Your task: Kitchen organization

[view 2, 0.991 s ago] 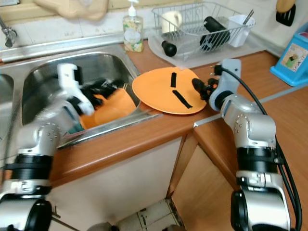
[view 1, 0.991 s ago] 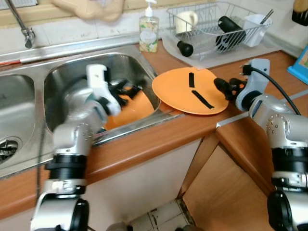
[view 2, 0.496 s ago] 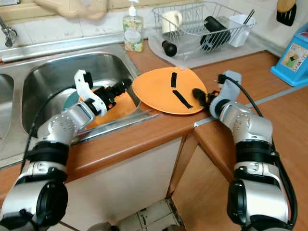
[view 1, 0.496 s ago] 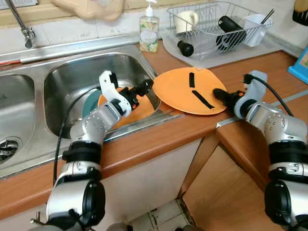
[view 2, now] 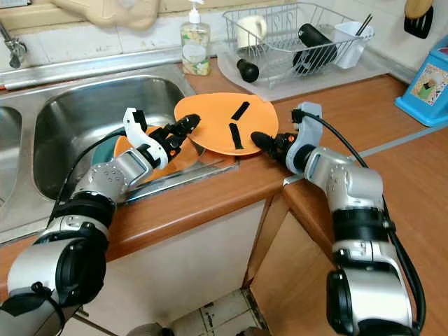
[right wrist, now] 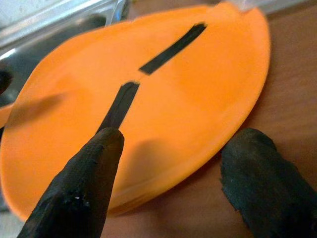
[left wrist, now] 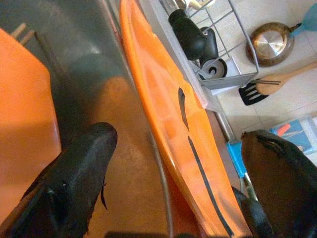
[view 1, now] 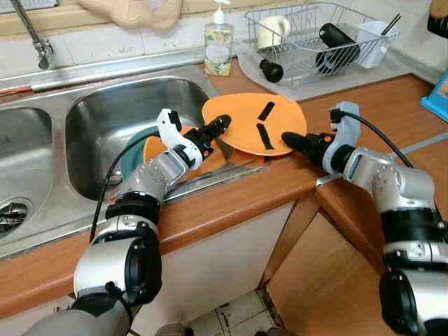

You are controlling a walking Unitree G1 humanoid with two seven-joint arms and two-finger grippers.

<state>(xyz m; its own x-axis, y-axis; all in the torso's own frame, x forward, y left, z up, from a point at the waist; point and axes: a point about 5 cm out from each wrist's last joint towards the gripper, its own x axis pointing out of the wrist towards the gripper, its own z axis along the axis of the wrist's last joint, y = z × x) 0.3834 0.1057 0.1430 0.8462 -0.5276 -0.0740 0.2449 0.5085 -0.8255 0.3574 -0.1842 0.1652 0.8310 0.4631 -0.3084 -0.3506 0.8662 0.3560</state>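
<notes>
At frame centre, the left gripper and right gripper, fingers spread, flank an orange plate overhanging the steel sink rim.

Head stereo pair looks down at sink counter; wrist cameras close on orange plate, shared by all.

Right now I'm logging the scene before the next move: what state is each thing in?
Orange plate: tilted, overhanging the sink edge.
Left gripper: open, at the plate's sink-side rim.
Right gripper: open, at the plate's counter-side rim.
Sink: dry-looking, holds orange and teal dishes.
Rack: loaded with a mug and a black bottle.
Soap bottle: upright.
</notes>
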